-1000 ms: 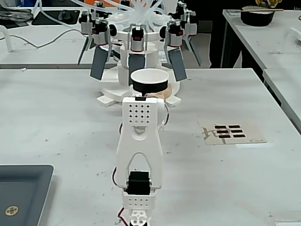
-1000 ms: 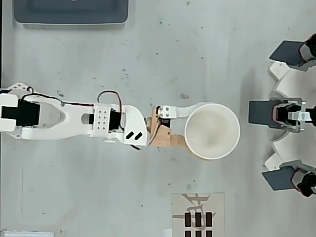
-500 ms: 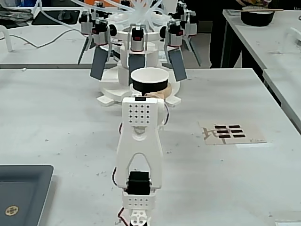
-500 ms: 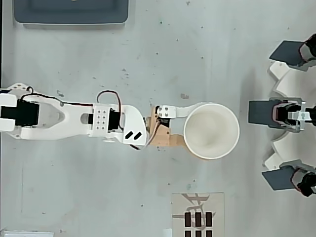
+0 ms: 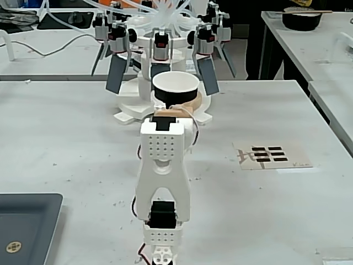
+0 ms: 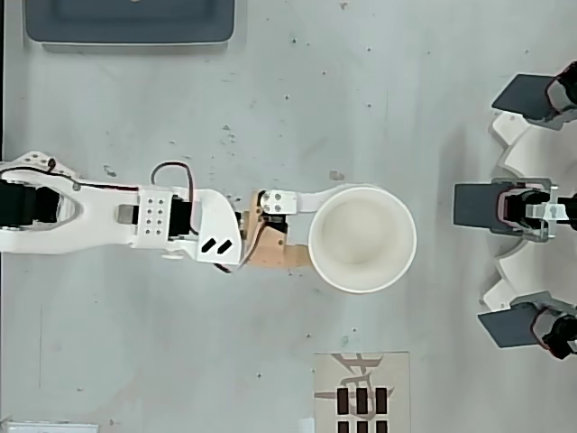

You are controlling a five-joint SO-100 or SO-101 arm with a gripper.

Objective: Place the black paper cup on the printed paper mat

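The black paper cup [image 5: 175, 100], white inside and on its rim, stands upright in my gripper [image 5: 175, 106], which is shut on its side. In the overhead view the cup [image 6: 362, 239] appears as a white circle at the end of the arm. One white finger [image 6: 311, 196] runs along its upper edge, and the other finger is hidden under the cup. The cup's base is clear of the table. The printed paper mat [image 5: 271, 155] lies flat to the right of the arm in the fixed view, bare and apart from the cup. In the overhead view the mat [image 6: 362, 397] is at the bottom edge.
A white round rig with dark panels [image 5: 160, 55] stands right behind the cup, also at the right edge of the overhead view [image 6: 532, 212]. A dark grey tray [image 5: 25, 226] sits at the table's near left. A black bowl with chopsticks [image 5: 301, 19] is on another table.
The arm has drawn back toward its base with the cup in the gripper. The cup now looks larger from above and sits higher in the fixed view, away from the rig.
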